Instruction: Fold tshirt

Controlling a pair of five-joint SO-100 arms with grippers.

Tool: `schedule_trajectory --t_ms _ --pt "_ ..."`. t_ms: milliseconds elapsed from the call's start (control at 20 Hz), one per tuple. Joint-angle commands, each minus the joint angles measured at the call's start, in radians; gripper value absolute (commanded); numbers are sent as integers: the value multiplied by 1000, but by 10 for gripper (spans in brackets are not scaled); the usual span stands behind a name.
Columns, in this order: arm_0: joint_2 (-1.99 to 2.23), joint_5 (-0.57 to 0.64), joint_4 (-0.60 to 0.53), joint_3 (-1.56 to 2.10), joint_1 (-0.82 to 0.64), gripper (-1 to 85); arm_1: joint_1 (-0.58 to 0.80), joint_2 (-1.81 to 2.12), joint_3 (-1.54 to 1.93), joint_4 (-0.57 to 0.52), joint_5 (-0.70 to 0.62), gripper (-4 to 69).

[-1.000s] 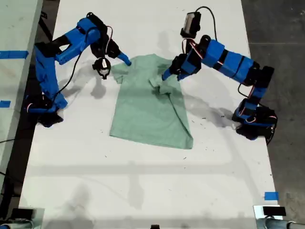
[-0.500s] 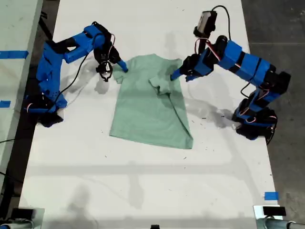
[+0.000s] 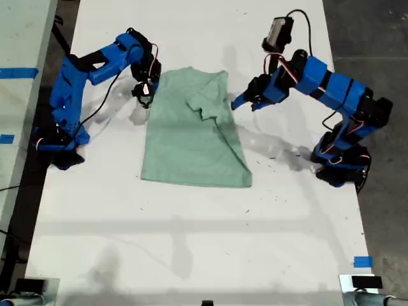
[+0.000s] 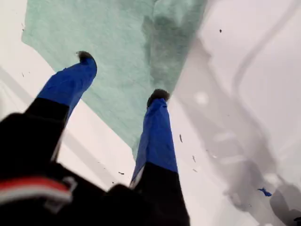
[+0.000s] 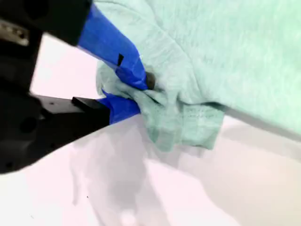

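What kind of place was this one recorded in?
Probably a lab or workshop bench: a white table marked with blue tape, bare grey floor beside it, and only a tshirt laid out.

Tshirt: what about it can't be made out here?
- Sleeve of the tshirt in my second claw: bunched in the second wrist view, covered by the arm in the exterior view.
- Neck opening: under folded cloth, exterior view.
- Most of the cloth: cut off at the first wrist view's edge.
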Motion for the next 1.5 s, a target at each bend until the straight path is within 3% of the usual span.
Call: schedule_trajectory --t_ms 0,150,350,550,850,900,950,1100,1450 --pt "97 -8 66 -11 -2 0 8 67 -2 -34 0 224" --pt "256 -17 106 -11 8 0 14 67 17 -44 -3 223" --pt "302 -15 133 -196 130 0 18 67 43 -67 -5 228" --pt "330 -26 -5 -219 282 0 23 69 66 -83 -11 228" --pt "133 8 -265 -233 393 6 9 69 81 -91 0 227" --pt "87 2 -301 -233 388 35 8 69 86 -91 5 227" --pt "35 -2 -318 -235 370 213 3 69 87 -92 8 227" --pt "-17 -44 -241 -235 316 342 -9 69 92 -92 15 227" --pt "411 -66 103 -164 310 350 -28 94 92 -77 23 228"
